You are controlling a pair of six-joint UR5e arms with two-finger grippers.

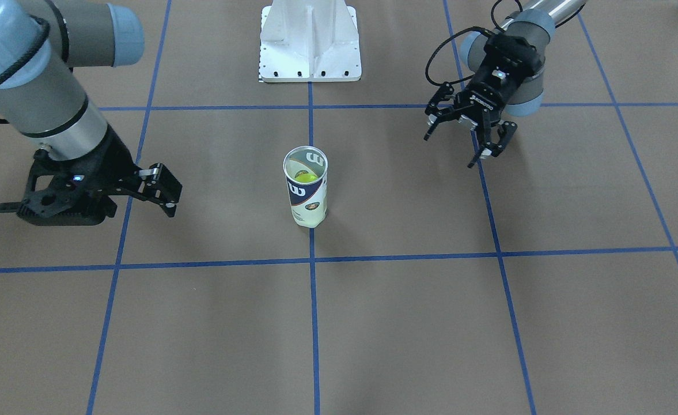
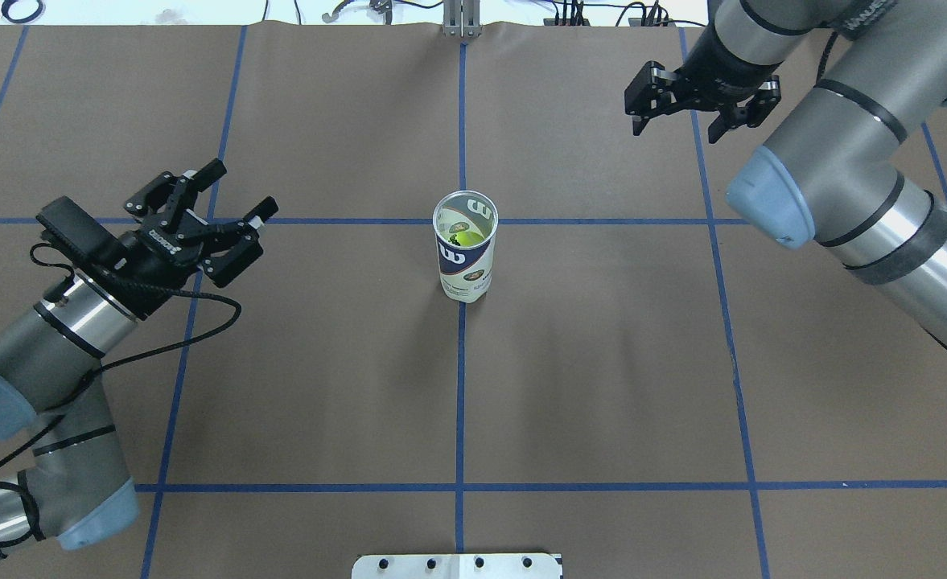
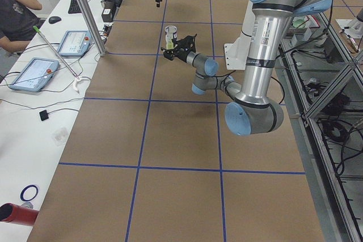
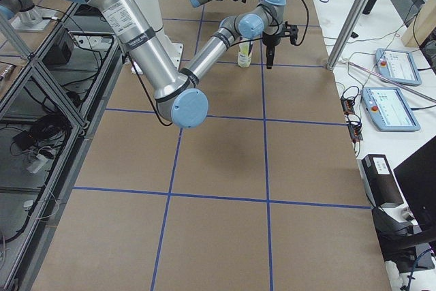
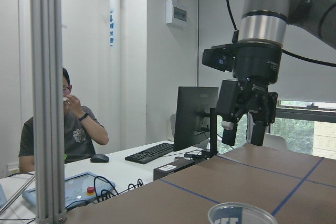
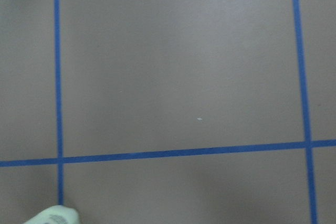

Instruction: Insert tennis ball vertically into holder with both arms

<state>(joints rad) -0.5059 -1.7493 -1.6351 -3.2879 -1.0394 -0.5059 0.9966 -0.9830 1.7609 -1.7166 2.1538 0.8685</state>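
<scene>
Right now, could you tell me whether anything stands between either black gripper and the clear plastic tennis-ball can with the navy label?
Nothing visible does. The clear plastic tennis-ball can stands upright alone on the brown table, with only bare surface between it and the open left gripper and the open right gripper.

Left arm (image 2: 71, 322), right arm (image 2: 835, 153): silver-grey tubes, pale blue joint caps, black bands, black cables.

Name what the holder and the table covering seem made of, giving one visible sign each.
Holder: probably thin glossy plastic; its rim looks translucent and faintly shiny.
Table covering: likely matte brown paper; its far edge ripples.
</scene>
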